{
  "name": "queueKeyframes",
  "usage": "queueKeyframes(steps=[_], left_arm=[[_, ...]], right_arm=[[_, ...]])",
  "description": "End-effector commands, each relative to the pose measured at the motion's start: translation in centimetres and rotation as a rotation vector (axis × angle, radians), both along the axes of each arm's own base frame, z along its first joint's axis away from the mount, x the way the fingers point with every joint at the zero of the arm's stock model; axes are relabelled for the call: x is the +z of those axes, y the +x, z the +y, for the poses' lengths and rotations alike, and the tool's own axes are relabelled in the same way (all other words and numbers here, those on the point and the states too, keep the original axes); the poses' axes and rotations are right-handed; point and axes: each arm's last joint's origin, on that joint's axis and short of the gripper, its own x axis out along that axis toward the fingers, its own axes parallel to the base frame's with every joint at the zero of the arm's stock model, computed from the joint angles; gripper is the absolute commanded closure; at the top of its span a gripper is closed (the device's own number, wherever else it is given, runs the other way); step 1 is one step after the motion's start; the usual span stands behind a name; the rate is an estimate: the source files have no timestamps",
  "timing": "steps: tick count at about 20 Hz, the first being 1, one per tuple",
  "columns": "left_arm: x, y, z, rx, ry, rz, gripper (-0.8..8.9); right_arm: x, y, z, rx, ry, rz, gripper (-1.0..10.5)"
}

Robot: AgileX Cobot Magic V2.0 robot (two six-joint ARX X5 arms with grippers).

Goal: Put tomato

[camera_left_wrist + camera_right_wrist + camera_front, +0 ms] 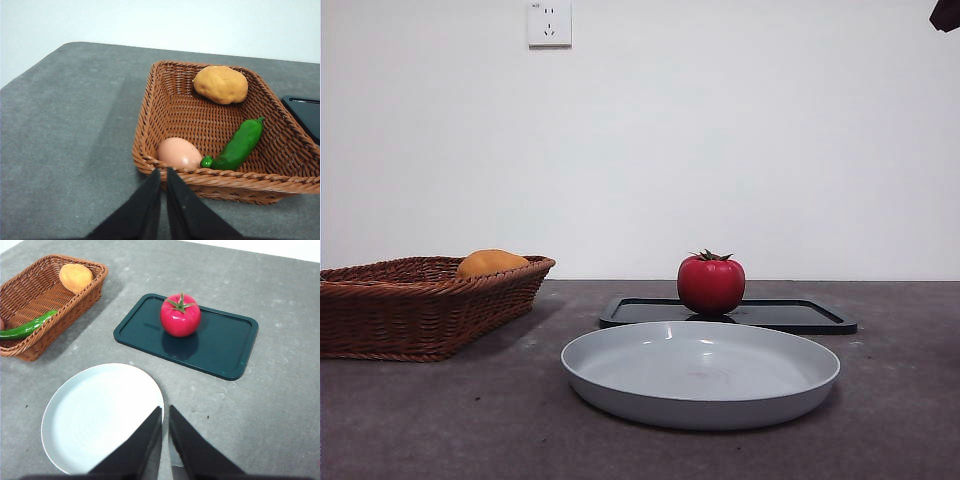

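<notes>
The red tomato [711, 283] with a green stem stands on a dark rectangular tray [790, 316] behind a pale grey plate [700, 372]. In the right wrist view the tomato [180, 316] sits on the tray [220, 347] beyond the plate [100, 415]. My right gripper [165, 412] is shut and empty, held above the table near the plate's rim, well short of the tomato. My left gripper [163, 175] is shut and empty, above the near rim of the wicker basket [165, 107]. In the front view only a dark arm tip [946, 14] shows at the top right corner.
The wicker basket [410, 305] at the left holds an orange rounded fruit [220, 84], a green pepper [237, 145] and a pale egg-like object [178, 153]. A wall with a socket [549, 22] rises behind the table.
</notes>
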Motion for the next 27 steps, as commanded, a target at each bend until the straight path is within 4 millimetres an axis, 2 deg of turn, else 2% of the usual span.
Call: queueKeyframes(steps=[1, 7, 11, 13, 16, 22, 27], left_arm=[[-0.8, 0.1, 0.0, 0.003, 0.011, 0.026, 7.94], [-0.8, 0.1, 0.0, 0.003, 0.011, 0.026, 7.94], [-0.8, 0.1, 0.0, 0.003, 0.011, 0.026, 7.94], [-0.8, 0.1, 0.0, 0.003, 0.011, 0.026, 7.94], [-0.8, 0.1, 0.0, 0.003, 0.011, 0.026, 7.94], [-0.8, 0.1, 0.0, 0.003, 0.011, 0.026, 7.94], [-0.8, 0.1, 0.0, 0.003, 0.011, 0.026, 7.94]], right_arm=[[0.3, 0.0, 0.2, 0.004, 0.015, -0.006, 9.3], [0.4, 0.0, -0.4, -0.018, -0.030, -0.046, 9.3], [0.1, 0.1, -2.8, -0.182, -0.061, -0.140, 9.3], [-1.5, 0.3, -4.2, -0.308, -0.045, -0.208, 9.3], [-5.5, 0.1, -5.8, -0.422, 0.011, -0.288, 9.3], [-10.7, 0.1, -7.1, -0.535, 0.019, -0.386, 9.3], [-14.5, 0.1, -7.5, -0.570, 0.006, -0.360, 9.3]])
